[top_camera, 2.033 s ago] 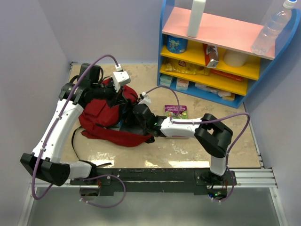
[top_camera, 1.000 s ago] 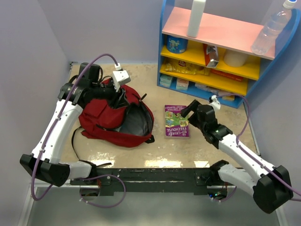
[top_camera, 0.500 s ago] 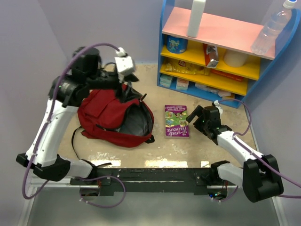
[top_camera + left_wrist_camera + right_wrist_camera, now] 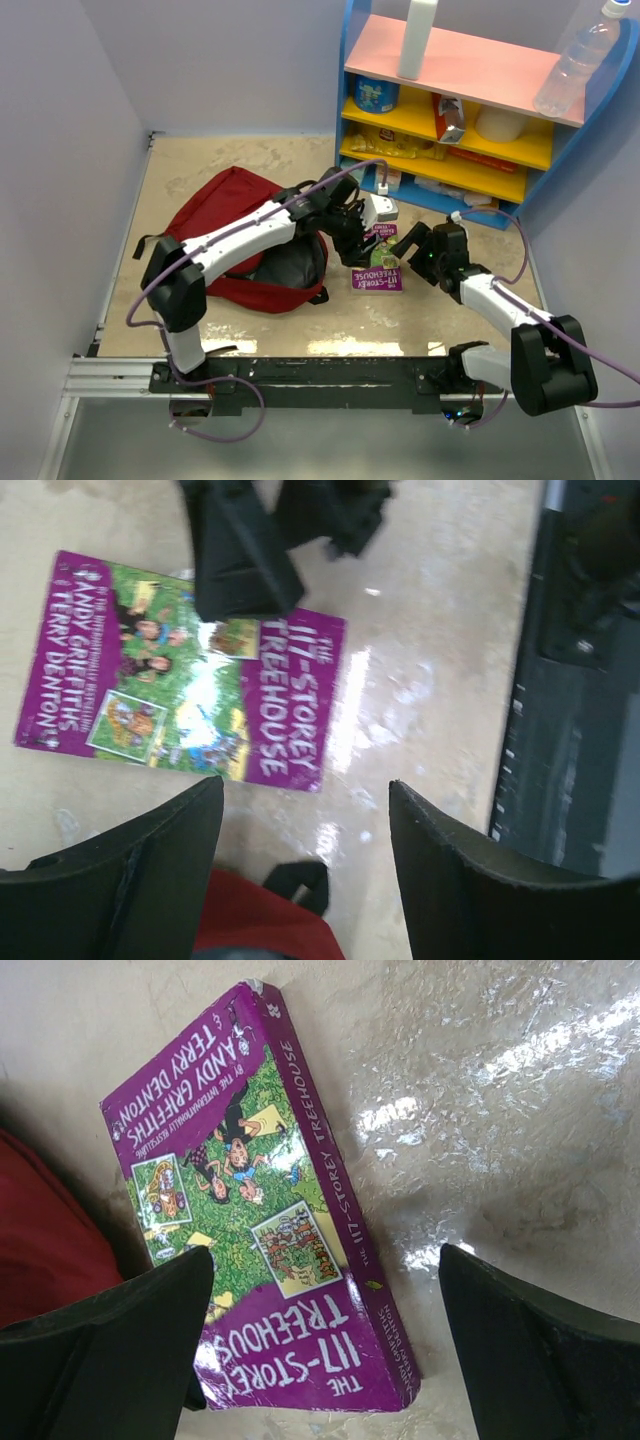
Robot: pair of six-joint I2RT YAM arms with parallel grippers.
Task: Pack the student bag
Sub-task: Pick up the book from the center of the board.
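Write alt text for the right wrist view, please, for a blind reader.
A purple paperback lies cover-up on a shiny beige table, framed by the dark fingers of the open right claw; a red backpack shows at the left edge.

A pale beige, glossy table point(image 4: 200, 170) is seen from above. A dark red bag point(image 4: 232, 212) lies slumped on it at about 9 o'clock from the centre, its open mouth and dark lining facing 3 o'clock. A purple book point(image 4: 380, 281), "The 117-Storey Treehouse", lies flat and cover up close by at the bag's 3 o'clock. A blue shelf unit point(image 4: 350, 60) stands on the table at 1 o'clock.
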